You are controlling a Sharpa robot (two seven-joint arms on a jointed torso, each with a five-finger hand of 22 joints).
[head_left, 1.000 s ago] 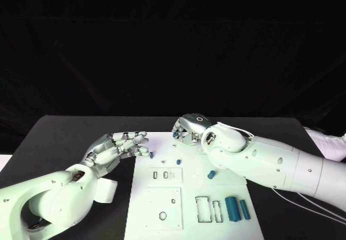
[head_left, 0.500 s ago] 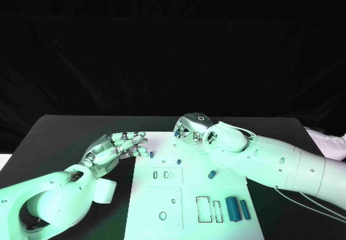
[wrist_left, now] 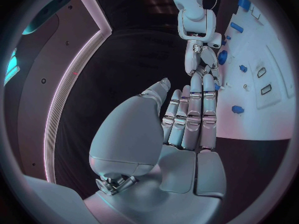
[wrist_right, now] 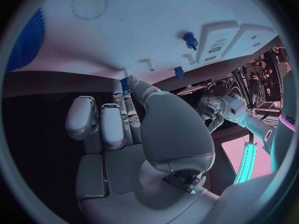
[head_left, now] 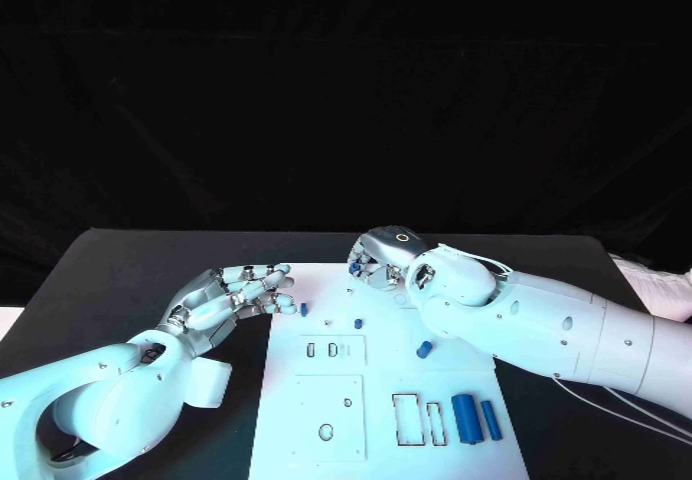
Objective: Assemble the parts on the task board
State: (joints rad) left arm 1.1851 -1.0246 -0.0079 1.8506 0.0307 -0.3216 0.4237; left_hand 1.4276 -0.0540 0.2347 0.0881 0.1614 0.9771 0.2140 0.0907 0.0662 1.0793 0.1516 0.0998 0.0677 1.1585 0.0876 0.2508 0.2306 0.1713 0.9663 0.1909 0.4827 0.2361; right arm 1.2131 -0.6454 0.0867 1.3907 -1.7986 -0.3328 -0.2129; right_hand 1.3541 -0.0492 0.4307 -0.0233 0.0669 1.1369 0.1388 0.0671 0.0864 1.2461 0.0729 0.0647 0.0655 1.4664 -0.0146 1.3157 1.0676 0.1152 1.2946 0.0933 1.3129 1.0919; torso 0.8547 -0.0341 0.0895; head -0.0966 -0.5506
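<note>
**Robot hands at the task board's far end**

Near edge: two blue cylinders [head_left: 472,417] lie on the task board [head_left: 325,395]. Mid-board, a small blue peg [head_left: 424,349]. Left robot hand [head_left: 242,292] hovers open-fingered beside a blue part [head_left: 303,309]. Farther, right robot hand [head_left: 381,262] pinches a blue piece [head_left: 353,268].

My task board [head_left: 378,400] is white, marked with thin dark outlines of slots and small holes. The parts on it are blue: a large cylinder [head_left: 464,418] of deeper blue near the board's near right corner, a slimmer blue one [head_left: 489,420] just beside it, a small blue piece [head_left: 424,349] near the board's right edge, and a tiny blue peg [head_left: 356,324] towards its far end. The table [head_left: 130,270] around the board is black. My left hand [head_left: 238,294] and right hand [head_left: 378,262] are silver, on white arms, with a blue bit at my right fingertips [wrist_right: 126,84].
</note>
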